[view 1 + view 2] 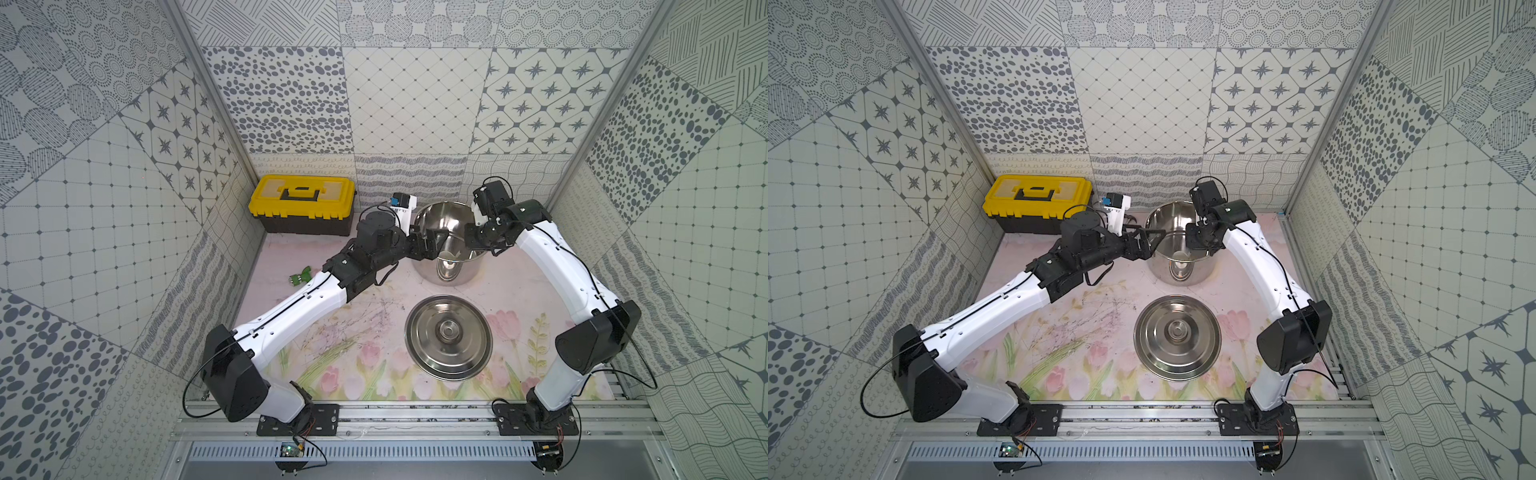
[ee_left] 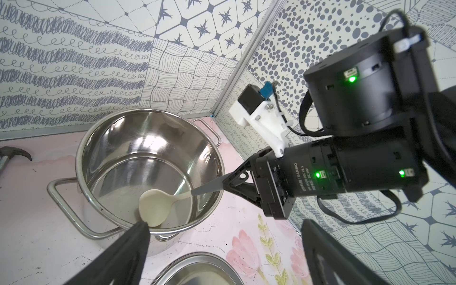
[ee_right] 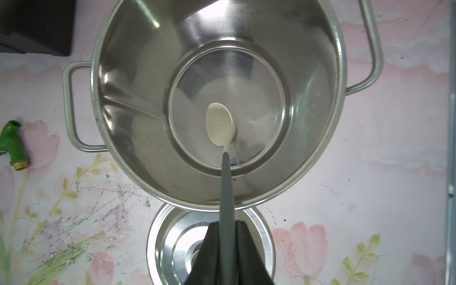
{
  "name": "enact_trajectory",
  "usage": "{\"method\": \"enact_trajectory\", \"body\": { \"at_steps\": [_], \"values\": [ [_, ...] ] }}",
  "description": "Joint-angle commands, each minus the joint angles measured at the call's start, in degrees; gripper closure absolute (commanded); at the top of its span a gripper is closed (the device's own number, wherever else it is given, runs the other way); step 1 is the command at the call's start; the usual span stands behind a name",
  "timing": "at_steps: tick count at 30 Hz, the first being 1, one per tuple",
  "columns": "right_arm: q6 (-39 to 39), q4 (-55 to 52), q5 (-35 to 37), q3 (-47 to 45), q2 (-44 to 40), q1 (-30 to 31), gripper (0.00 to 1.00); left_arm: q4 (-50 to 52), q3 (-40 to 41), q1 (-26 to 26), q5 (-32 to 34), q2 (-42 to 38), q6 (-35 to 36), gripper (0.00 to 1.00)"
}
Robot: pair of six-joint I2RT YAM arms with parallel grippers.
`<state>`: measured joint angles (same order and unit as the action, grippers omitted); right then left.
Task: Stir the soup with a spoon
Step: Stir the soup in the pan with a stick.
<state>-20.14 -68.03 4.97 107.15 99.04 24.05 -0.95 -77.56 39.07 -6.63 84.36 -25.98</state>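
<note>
1. In both top views the stainless-steel stockpot [image 1: 428,272] stands uncovered toward the back of the flowered counter [image 1: 353,332]. Its lid [image 1: 449,336] lies just in front of it, apart from it. A yellow-and-black toolbox [image 1: 302,203] sits in the back left corner, and a green tap fitting [image 1: 300,276] lies near the left wall.
2. In the same views the left claw [image 1: 430,244] is at the pot's rim on the toolbox side, its fingers spread wide with nothing between them. The right claw [image 1: 476,241] reaches over the opposite rim. The spoon is too small to make out clearly here.
3. In the left wrist view the spoon [image 2: 154,207] slants down into the stockpot [image 2: 81,153]. Its cream bowl sits low inside, and its dark grey handle rises over the rim to the right claw [image 2: 228,183], which is pressed together on the handle's upper end. The left claw [image 2: 224,223] is empty, its 2 fingers [image 2: 133,246] far apart. One fingertip shows against the rim just beside the spoon's bowl, but I cannot tell whether it touches. A hammer head [image 2: 14,153] lies on the counter beside the pot.
4. In the right wrist view the right claw [image 3: 228,224] is clamped on the grey handle, 1 finger on each side. The handle runs straight away from the claw and over the rim. The spoon [image 3: 220,124] ends with its bowl over the pot's round base, off centre. I cannot tell whether the bowl rests on the base. The stockpot [image 3: 93,98] shows 2 loop handles on opposite sides. The lid [image 3: 167,246] lies below the claw, and the tap fitting [image 3: 12,140] is well off to one side.
</note>
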Motion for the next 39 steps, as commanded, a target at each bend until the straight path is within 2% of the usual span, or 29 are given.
{"method": "enact_trajectory", "body": {
  "at_steps": [1, 11, 15, 21, 28, 34, 39],
  "values": [
    [-3.1, 4.9, -0.9, 2.9, 2.7, 1.4, 1.00, -2.4, 0.7, 0.2, 0.5, -0.9, 0.0, 0.00],
    [0.0, -1.5, 3.4, 25.9, 17.3, 1.0, 1.00, -0.2, 3.6, 0.2, 2.4, -5.0, 1.2, 0.00],
    [1.5, -4.3, 4.9, 31.2, 19.7, -1.0, 1.00, -0.1, 4.2, 0.2, 2.9, -5.9, 1.5, 0.00],
    [3.4, -4.4, 5.5, 26.2, 16.0, -3.8, 1.00, -0.1, 3.6, 0.1, 2.5, -5.4, 2.1, 0.00],
    [4.1, -3.5, 4.4, 14.9, 8.4, -4.2, 1.00, -1.8, 3.5, 0.3, 2.4, -4.2, 2.0, 0.00],
    [2.1, -0.7, 1.4, 4.9, 1.6, -2.5, 1.00, -2.7, 3.5, 0.1, 2.1, -3.3, 1.4, 0.00],
    [-1.2, 2.1, -1.0, 2.6, 1.2, 0.8, 1.00, -2.2, 3.1, 0.1, 2.0, -3.2, 1.4, 0.00]
  ]
}}
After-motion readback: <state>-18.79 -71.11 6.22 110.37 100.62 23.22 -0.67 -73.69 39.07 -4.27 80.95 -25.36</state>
